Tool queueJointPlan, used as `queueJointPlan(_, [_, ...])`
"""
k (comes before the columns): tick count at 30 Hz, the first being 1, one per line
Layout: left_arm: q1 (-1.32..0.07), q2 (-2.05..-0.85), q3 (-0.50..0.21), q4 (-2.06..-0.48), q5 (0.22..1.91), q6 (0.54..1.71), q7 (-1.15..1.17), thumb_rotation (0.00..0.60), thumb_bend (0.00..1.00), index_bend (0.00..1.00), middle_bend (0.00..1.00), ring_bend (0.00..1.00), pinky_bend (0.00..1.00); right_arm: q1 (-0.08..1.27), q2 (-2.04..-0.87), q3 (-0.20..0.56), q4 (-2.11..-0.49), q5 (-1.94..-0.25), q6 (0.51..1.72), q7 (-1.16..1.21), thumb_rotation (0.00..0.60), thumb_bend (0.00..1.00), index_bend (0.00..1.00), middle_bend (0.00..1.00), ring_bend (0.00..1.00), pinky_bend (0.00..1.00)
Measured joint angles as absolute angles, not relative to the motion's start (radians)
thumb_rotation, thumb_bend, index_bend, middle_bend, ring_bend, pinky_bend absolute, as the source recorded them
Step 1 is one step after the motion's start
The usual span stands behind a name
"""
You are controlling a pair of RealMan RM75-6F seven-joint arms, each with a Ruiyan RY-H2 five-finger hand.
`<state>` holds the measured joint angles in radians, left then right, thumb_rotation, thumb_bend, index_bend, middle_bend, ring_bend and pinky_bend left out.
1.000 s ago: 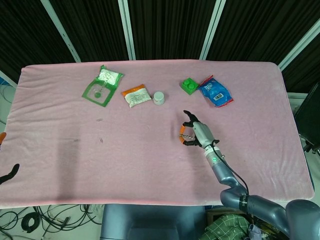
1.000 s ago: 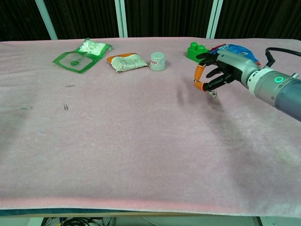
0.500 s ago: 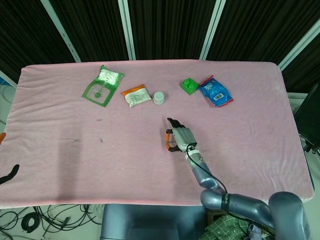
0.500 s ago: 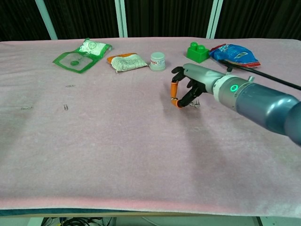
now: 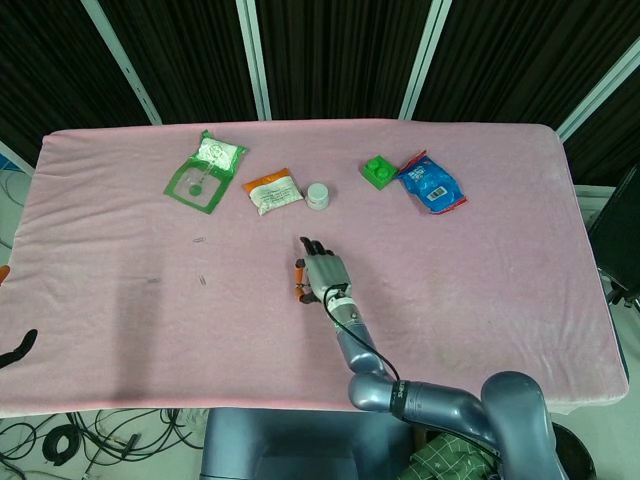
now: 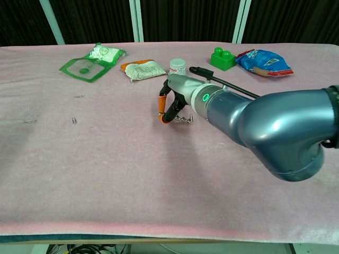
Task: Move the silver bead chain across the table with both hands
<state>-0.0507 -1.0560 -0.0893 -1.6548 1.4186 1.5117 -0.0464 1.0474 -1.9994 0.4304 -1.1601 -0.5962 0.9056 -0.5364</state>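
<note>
Right robot hand (image 6: 172, 103) holds bead chain (image 6: 183, 119) (mid-table).

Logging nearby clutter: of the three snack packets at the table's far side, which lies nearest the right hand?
The orange-and-white packet, beside the small white jar. It lies closer to the right hand than the green packet or blue packet.

The right hand (image 6: 172, 100) is silver-grey, with black fingers and orange fingertips (image 6: 160, 118). Its wrist is a smooth, glossy blue-grey cylinder with a small green ring light (image 6: 205, 97). A thin black cable (image 6: 222, 87) runs beside the thick rounded forearm. At the left edge of the head view shows a black curved part (image 5: 17, 348), perhaps the left hand.
</note>
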Motion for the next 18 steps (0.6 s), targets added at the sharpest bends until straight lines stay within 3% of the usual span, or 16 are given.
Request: queueJointPlan(18, [-0.05, -1.053, -0.092, -1.647, 1.414, 1.512, -0.061, 0.6, 0.26, 0.05, 0.02, 0.0, 0.0, 1.169, -2.099, 0.464, -1.077, -0.479, 0.924, -0.686, 0.6, 0.4, 0.7, 0.0, 0.04, 0.17])
